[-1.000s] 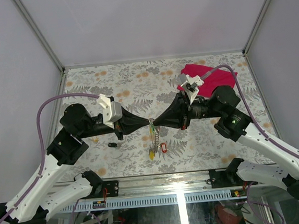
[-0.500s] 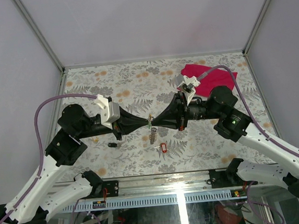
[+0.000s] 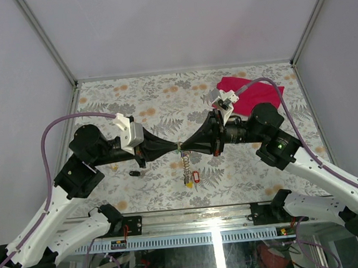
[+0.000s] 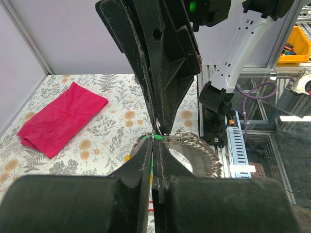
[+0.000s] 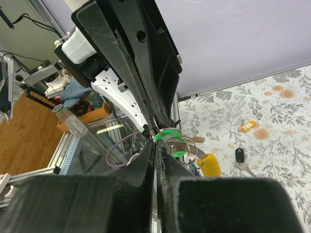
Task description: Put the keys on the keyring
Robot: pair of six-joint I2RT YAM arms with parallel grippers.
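Observation:
My two grippers meet tip to tip above the middle of the table. The left gripper (image 3: pixel 176 148) is shut on a green-tagged key (image 4: pixel 156 138). The right gripper (image 3: pixel 184 147) is shut on the keyring (image 5: pixel 181 145), whose silvery rings sit against the green tag (image 5: pixel 170 135). The ring's chain (image 3: pixel 185 163) hangs down from the fingertips, with a yellow tag (image 3: pixel 187 180) at its lower end. The chain also shows in the left wrist view (image 4: pixel 206 153). A red-tagged key (image 3: pixel 196 177) lies on the table beside the chain's end. A small black key (image 3: pixel 134 173) lies under the left arm.
A red cloth (image 3: pixel 251 93) lies at the back right, also in the left wrist view (image 4: pixel 60 116). A loose yellow tag (image 5: pixel 248 126) lies on the floral table (image 3: pixel 163 98) near the black key (image 5: pixel 239 155). Frame posts stand at the corners.
The joined fingertips barely moved. The chain, bunched up half a second ago, hangs down long again beside the red tag. The red-tagged key has not moved.

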